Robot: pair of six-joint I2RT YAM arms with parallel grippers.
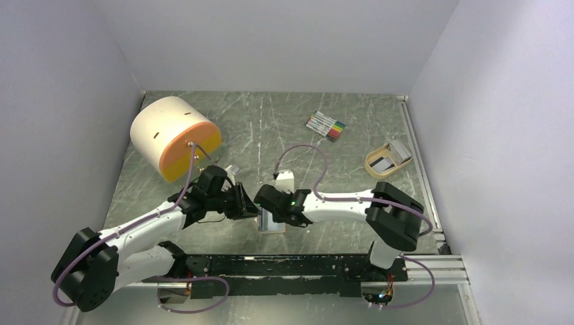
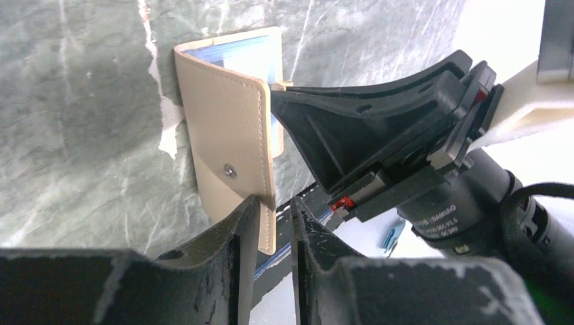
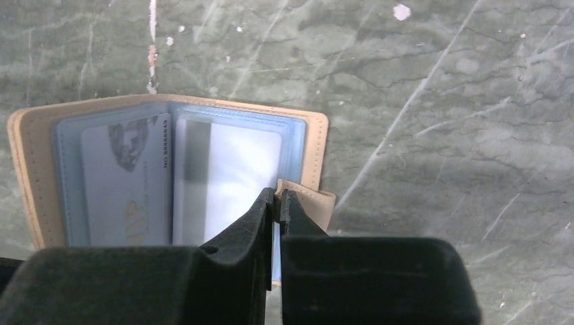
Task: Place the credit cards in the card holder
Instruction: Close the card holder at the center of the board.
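Observation:
The tan card holder (image 1: pixel 272 222) is partly open between my two grippers, its left cover raised and its pale blue sleeves showing inside (image 3: pixel 313 145). One credit card (image 3: pixel 125 183) with a printed face sits in the left sleeve. More credit cards (image 1: pixel 399 150) lie in a tan tray at the back right. My right gripper (image 3: pixel 277 196) is shut on the card holder's tan tab at the right sleeve's edge. My left gripper (image 2: pixel 276 203) stands slightly open. The snap flap (image 2: pixel 227 135) has its edge by the left fingertip, with a clear gap beside it.
A tan open tray (image 1: pixel 376 162) sits at the back right. A bundle of coloured marker pens (image 1: pixel 325 125) lies at the back centre. A white and orange cylinder (image 1: pixel 174 137) lies on its side at the back left. The two wrists nearly touch over the card holder.

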